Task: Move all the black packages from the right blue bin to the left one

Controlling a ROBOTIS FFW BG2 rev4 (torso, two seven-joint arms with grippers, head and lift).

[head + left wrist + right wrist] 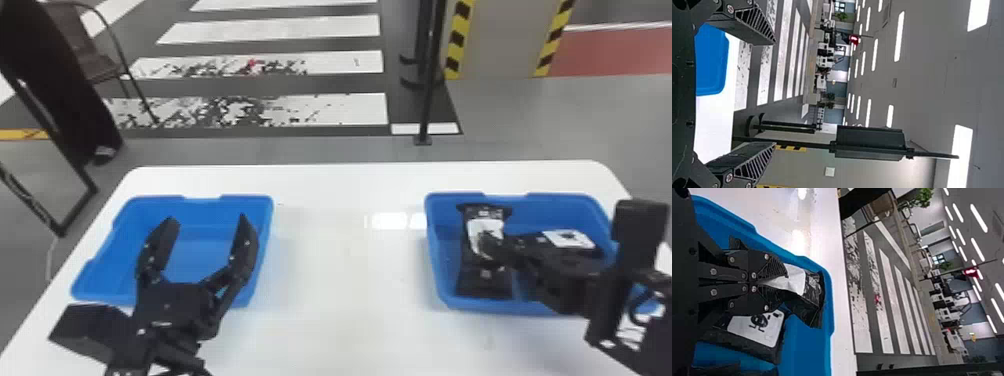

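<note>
In the head view my left gripper (202,240) stands open over the left blue bin (200,199), which has no package visible inside. The left wrist view has the same gripper (774,94) with its fingers wide apart. My right gripper (487,245) is in the right blue bin (437,280), at a black package (485,280) with a white label lying along the bin's left side. In the right wrist view the gripper (783,278) is shut on that package (813,297), pinching its label area. Another black package (756,329) with a white label lies beside it, partly under the arm.
Both bins stand on a white table (345,280), with a wide stretch of tabletop between them. More black wrapping (734,369) shows in the right bin. Beyond the table are a black post (427,75) and a chair (100,65).
</note>
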